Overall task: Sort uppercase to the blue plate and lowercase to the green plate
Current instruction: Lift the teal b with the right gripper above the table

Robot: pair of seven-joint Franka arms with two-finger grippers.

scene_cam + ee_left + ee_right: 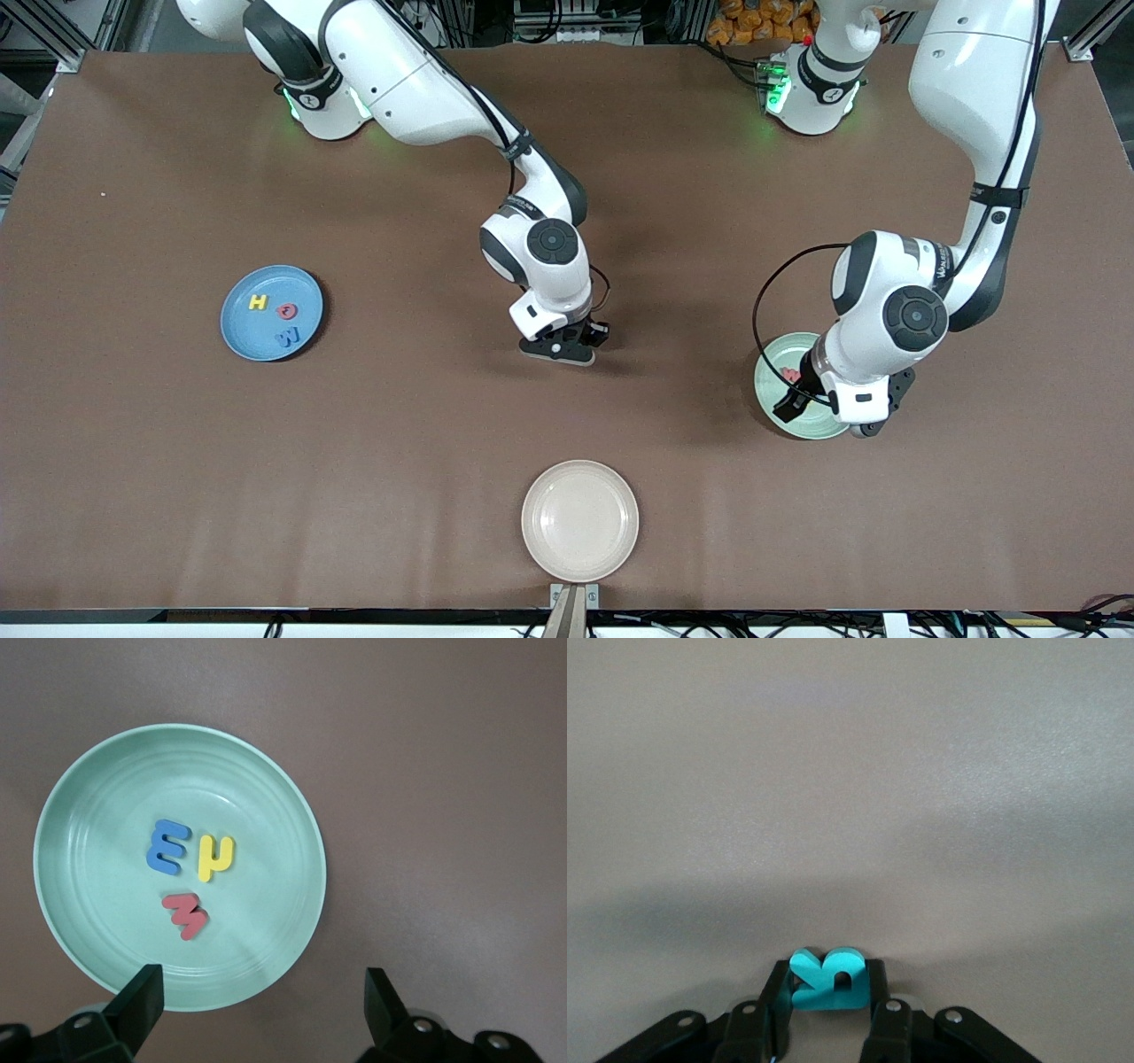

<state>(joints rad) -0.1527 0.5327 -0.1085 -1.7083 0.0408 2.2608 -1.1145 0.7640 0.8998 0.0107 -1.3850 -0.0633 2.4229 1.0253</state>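
The blue plate (241, 334) lies toward the right arm's end and holds the yellow H (258, 302), red Q (288, 310) and blue W (287, 337). My right gripper (569, 348) is over the bare table middle, shut on the teal letter (827, 979). The green plate (778, 354) lies toward the left arm's end, partly hidden by the left arm. In the left wrist view the green plate (106, 797) holds a blue rounded letter (167, 847), a yellow hooked letter (215, 858) and the red w (186, 914). My left gripper (260, 1001) is open and empty above the plate's rim.
A cream plate (579, 520) lies near the table's front edge at the middle, nearer the front camera than my right gripper. Brown table surface stretches between the three plates.
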